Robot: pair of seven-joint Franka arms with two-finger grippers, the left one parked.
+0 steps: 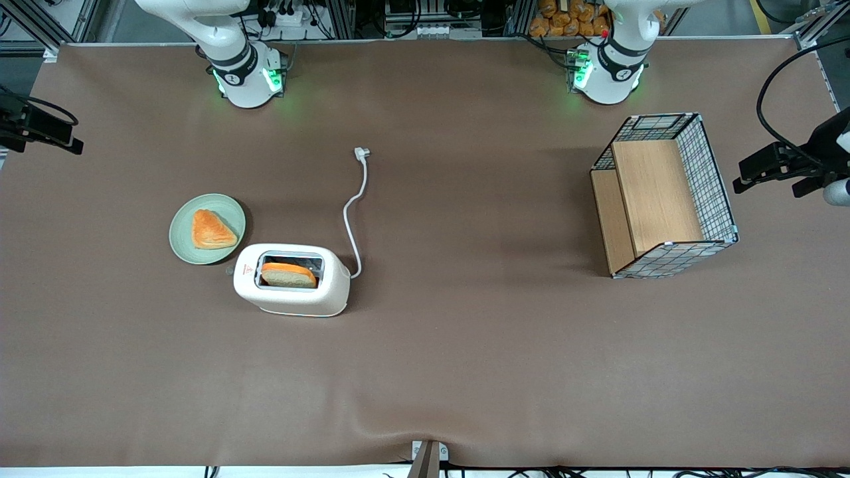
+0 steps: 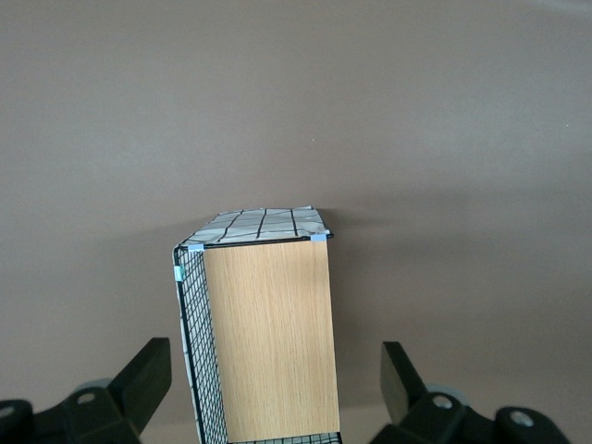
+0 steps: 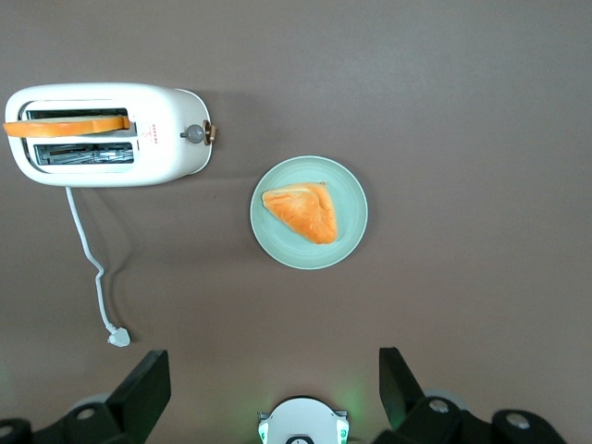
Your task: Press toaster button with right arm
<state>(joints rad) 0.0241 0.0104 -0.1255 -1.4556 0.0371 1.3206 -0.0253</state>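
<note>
The cream-white toaster [image 1: 292, 292] [image 3: 111, 134] stands on the brown table with a slice of bread [image 1: 289, 274] in its slot. Its small round grey button [image 3: 194, 134] [image 1: 230, 270] sticks out of the narrow end that faces the plate. The white cord and plug [image 1: 362, 154] trail off toward the arm bases. My right gripper [image 3: 275, 384] [image 1: 70, 141] hangs open high above the table at the working arm's end, well away from the toaster, with nothing between its fingers [image 3: 139, 388].
A pale green plate [image 1: 182, 239] [image 3: 351, 240] with a triangular orange pastry [image 1: 211, 230] sits close beside the toaster's button end. A wire basket with wooden panels [image 1: 664, 199] stands toward the parked arm's end. The working arm's base [image 1: 246, 79] is at the table's back edge.
</note>
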